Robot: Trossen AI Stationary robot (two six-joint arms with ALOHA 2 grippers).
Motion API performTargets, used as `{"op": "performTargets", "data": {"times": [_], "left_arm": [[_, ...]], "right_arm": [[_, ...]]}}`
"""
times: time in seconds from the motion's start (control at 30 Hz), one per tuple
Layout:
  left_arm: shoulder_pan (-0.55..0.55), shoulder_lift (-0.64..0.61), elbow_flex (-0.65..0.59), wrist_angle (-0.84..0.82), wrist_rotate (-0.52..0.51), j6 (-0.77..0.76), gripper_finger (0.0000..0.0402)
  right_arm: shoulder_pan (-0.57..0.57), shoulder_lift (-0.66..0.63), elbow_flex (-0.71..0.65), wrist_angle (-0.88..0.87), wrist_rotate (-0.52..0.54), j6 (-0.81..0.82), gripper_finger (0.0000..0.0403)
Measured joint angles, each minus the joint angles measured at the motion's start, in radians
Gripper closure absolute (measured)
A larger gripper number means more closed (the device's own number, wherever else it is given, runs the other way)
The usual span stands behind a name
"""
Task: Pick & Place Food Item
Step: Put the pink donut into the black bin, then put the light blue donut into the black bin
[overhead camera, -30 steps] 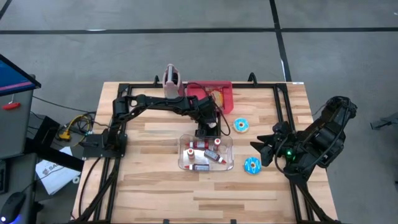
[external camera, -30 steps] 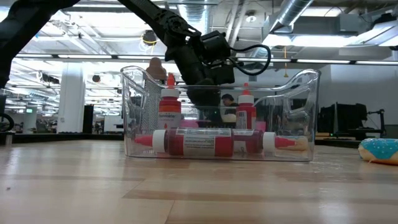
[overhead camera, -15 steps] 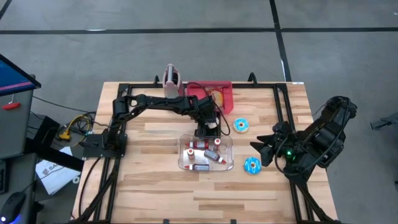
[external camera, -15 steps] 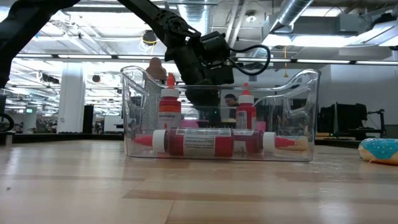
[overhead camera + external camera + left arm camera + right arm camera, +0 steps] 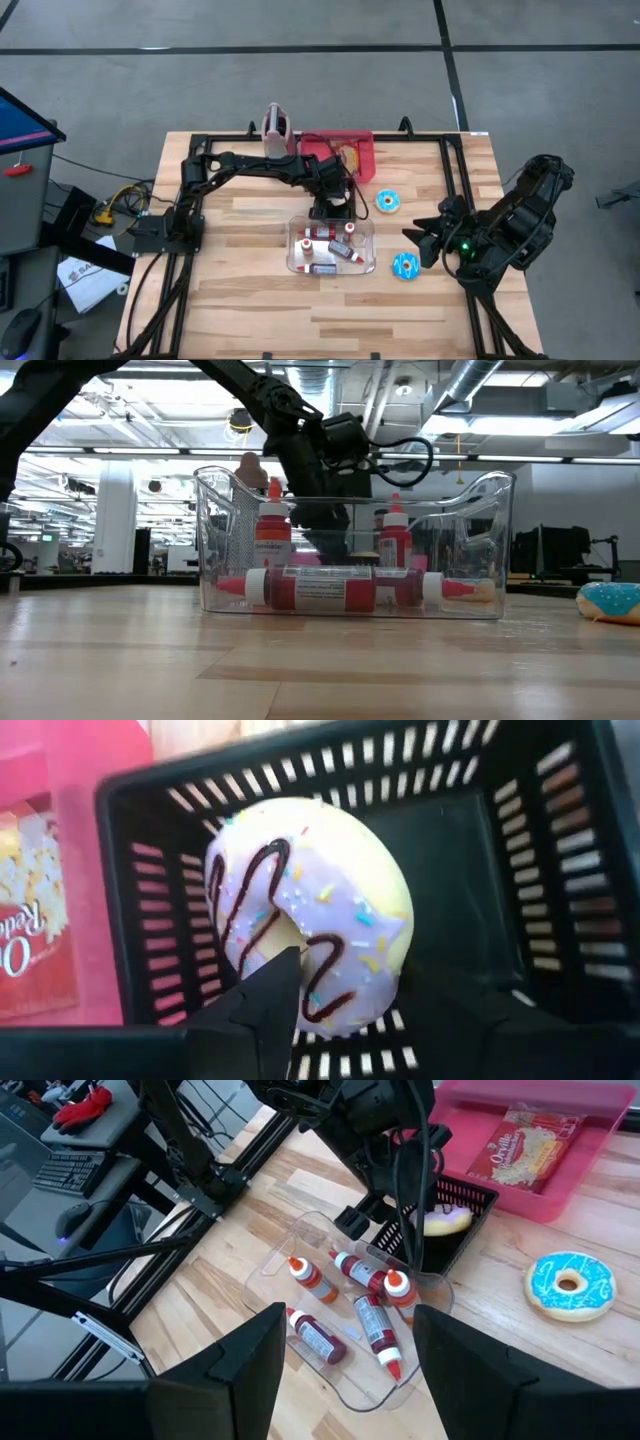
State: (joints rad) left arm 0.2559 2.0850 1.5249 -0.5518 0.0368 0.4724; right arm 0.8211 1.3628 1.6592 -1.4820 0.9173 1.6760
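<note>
Left end effector (image 5: 335, 1010) hangs over the black basket (image 5: 560, 870), fingers spread on either side of the lilac donut (image 5: 305, 905) lying inside, now letting it go. Risk, as I read it: opening too wide could tip the donut against the slatted wall or drag the light basket along the worktop (image 5: 240, 310), right up against the clear bin (image 5: 331, 246) of bottles. Further right, two blue donuts (image 5: 388, 201) sit loose, and the right end effector (image 5: 345, 1370) waits, open, near the worktop's right edge.
</note>
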Motion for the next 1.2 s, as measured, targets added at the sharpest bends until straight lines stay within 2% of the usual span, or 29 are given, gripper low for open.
{"op": "performTargets", "data": {"times": [0.3, 0.6, 0.83, 1.2], "left_arm": [[0.001, -0.047, 0.0, 0.029, -0.081, 0.047, 0.025], [0.008, -0.071, 0.001, 0.025, -0.082, 0.071, 0.0234], [-0.002, -0.071, 0.001, 0.017, -0.083, 0.091, 0.024], [0.003, -0.096, 0.001, 0.004, -0.139, 0.154, 0.0245]], "right_arm": [[0.004, 0.0, 0.0, -0.006, 0.0, 0.0, 0.0191], [0.004, 0.0, 0.0, -0.006, 0.005, -0.008, 0.0191], [0.004, 0.0, 0.0, -0.005, 0.005, -0.008, 0.0191], [0.012, 0.0, 0.0, -0.003, 0.005, -0.008, 0.0191]]}}
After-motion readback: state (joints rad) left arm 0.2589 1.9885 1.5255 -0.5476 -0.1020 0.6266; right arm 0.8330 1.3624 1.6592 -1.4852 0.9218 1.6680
